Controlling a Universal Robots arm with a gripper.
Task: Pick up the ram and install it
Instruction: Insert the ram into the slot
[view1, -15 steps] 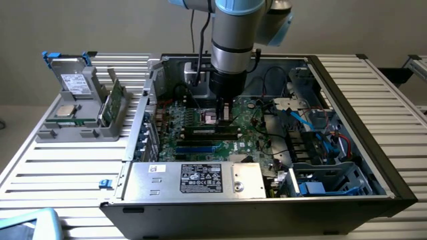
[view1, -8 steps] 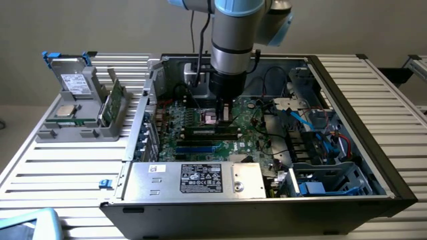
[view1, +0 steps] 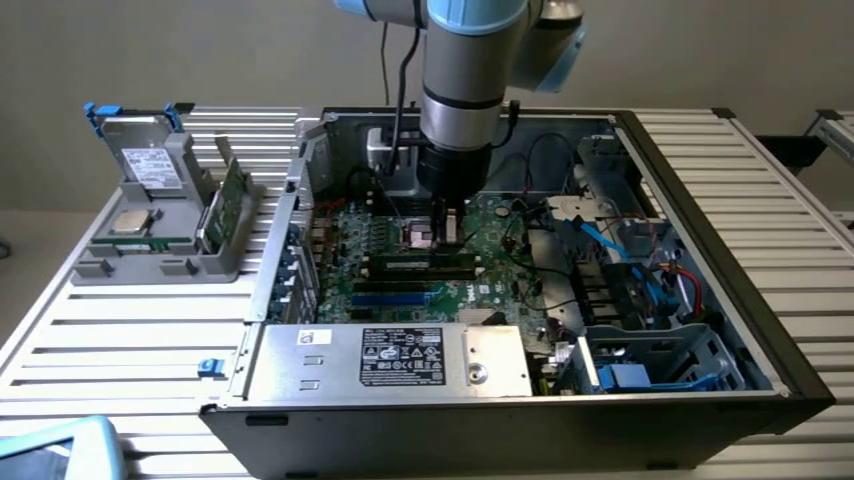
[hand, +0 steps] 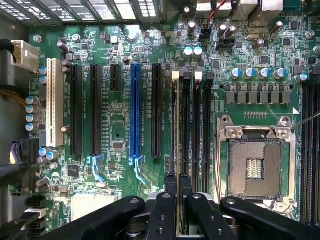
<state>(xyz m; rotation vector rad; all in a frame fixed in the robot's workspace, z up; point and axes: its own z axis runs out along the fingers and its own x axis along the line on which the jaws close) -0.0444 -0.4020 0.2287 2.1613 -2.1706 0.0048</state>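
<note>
The ram (hand: 175, 130) shows edge-on as a thin brownish strip lying along the outermost of the black memory slots (hand: 197, 125) on the green motherboard (hand: 120, 150). My gripper (hand: 178, 182) has its two black fingers close together on either side of one end of that strip, shut on it. In the exterior view the gripper (view1: 450, 232) reaches straight down into the open computer case (view1: 694, 200), just above the slots (view1: 424, 264). Whether the stick is seated in the slot or just above it cannot be told.
The empty processor socket (hand: 255, 167) lies beside the slots. Cables and drive bays (view1: 641, 290) crowd the case's right side, and a power supply (view1: 387, 355) sits at the front. Outside, a grey holder (view1: 147, 262) carries another green stick (view1: 231, 205), a drive (view1: 150, 165) and a silver chip (view1: 132, 221).
</note>
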